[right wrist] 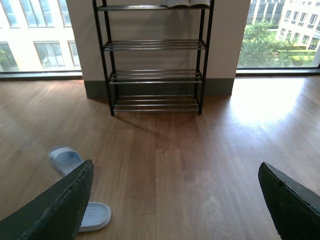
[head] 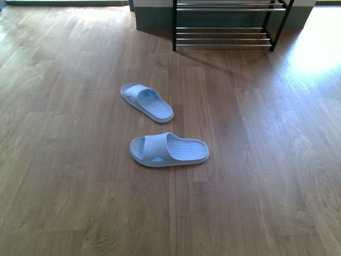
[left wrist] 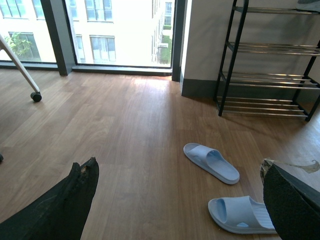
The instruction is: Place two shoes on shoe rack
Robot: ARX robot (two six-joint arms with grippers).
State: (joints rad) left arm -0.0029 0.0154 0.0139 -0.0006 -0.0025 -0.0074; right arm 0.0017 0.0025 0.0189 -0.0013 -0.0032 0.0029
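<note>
The two shoes are light blue slide sandals lying on the wooden floor. The farther shoe lies at an angle, and the nearer shoe lies crosswise with its toe end to the left. The black shoe rack with chrome rods stands against the wall beyond them. My left gripper is open above the floor, with the far shoe and the near shoe ahead of it toward one finger. My right gripper is open and faces the shoe rack. Both shoes lie beside its one finger. Neither gripper shows in the front view.
A white wall with a grey base stands behind the rack, with large windows on both sides. A white leg on a black caster stands on the floor off to the left arm's side. A pale object rests on the rack's top tier.
</note>
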